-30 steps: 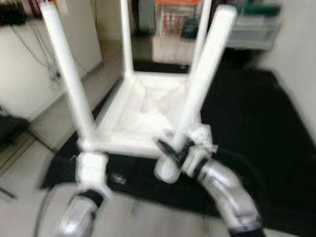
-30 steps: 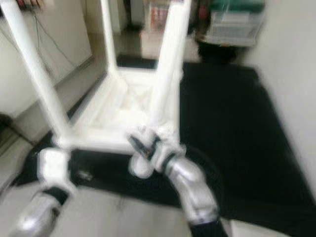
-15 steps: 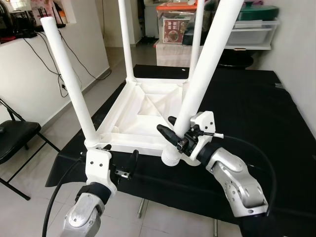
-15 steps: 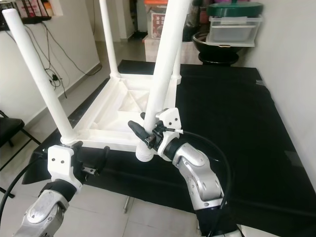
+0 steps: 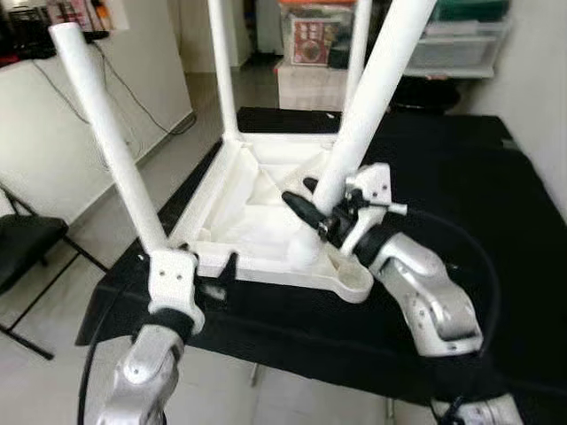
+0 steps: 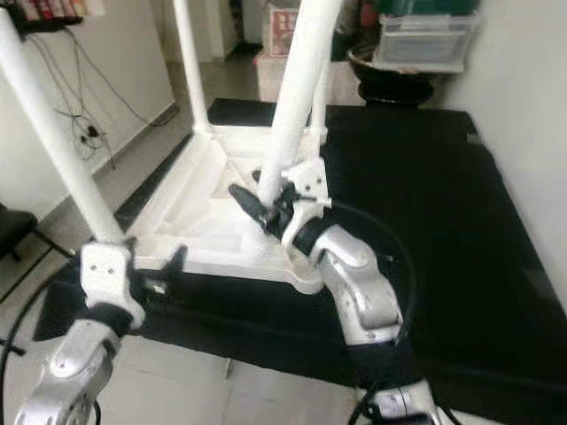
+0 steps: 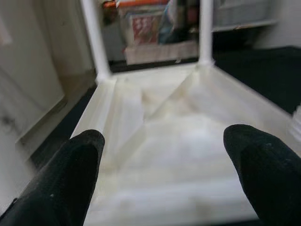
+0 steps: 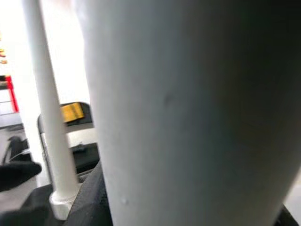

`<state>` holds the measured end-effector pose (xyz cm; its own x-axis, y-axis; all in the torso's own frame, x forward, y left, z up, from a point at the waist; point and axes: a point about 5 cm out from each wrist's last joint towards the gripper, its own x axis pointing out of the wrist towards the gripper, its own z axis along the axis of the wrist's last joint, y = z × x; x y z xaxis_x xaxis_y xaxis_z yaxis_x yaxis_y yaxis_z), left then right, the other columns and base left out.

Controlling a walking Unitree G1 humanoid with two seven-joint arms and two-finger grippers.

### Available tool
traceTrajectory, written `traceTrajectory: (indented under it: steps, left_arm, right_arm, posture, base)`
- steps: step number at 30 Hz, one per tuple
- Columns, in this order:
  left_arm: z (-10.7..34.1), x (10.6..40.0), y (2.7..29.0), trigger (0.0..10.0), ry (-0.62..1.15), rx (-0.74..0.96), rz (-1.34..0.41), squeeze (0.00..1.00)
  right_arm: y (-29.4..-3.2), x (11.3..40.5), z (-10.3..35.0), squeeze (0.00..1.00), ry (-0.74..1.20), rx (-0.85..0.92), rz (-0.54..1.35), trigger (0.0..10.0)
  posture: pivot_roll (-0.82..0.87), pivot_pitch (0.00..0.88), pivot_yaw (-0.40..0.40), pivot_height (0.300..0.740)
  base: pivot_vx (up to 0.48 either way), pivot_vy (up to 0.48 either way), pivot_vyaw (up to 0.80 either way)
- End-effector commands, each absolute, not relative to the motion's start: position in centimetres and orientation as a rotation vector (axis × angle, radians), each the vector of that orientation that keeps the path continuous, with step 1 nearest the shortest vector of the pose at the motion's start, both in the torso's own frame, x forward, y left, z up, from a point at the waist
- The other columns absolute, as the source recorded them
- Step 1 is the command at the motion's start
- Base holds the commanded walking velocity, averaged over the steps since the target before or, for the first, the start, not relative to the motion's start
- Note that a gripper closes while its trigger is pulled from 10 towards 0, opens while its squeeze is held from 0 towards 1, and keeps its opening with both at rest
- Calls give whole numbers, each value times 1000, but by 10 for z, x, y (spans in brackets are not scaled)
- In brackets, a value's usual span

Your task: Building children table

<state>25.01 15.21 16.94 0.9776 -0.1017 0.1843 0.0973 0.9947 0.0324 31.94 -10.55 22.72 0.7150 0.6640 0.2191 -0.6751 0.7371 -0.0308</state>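
Note:
A white children's table [image 5: 257,199] lies upside down on a black-covered table [image 5: 469,177]. Three white legs stand up from its corners: near left [image 5: 106,133], far left [image 5: 221,71] and far right [image 5: 356,44]. My right gripper [image 5: 310,202] is shut on a fourth, loose leg [image 5: 372,88]. That leg is tilted, and its lower end rests inside the frame beside the open near-right corner socket [image 5: 354,282]. My left gripper [image 7: 164,139] is open at the near edge, its black fingers [image 7: 75,165] spread before the underside.
A black folding chair [image 5: 27,248] stands on the floor to the left. Storage boxes [image 5: 310,40] and plastic drawers [image 5: 452,49] sit beyond the far end. The black cloth to the right of the white table is bare. A black cable [image 5: 469,257] loops off my right arm.
The blur has cleared and the view has shifted. My right gripper has carried the leg's lower end from in front of the near edge to inside the frame, by the near-right corner.

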Motion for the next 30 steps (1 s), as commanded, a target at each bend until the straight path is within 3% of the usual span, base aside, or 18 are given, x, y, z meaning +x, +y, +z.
traceTrajectory:
  steps: [1, 17, 30]
  left_arm:
    - [172, 251, 156, 10000, -184, 47, -81, 0]
    - [154, 249, 160, 10000, -105, 62, -60, 0]
    - [157, 250, 160, 10000, -109, 47, -30, 0]
  right_arm:
    - [-104, 319, 236, 0, -252, 53, 766, 10000]
    - [-94, 316, 233, 0, -238, 50, 796, 10000]
    - [-92, 317, 229, 0, -229, 77, 785, 10000]
  posture:
    - [-107, 2, 19, 740]
    - [-98, 6, 15, 740]
    - [-86, 9, 18, 740]
  base:
    - [0, 0, -800]
    - [0, 0, -50]
    - [0, 0, -677]
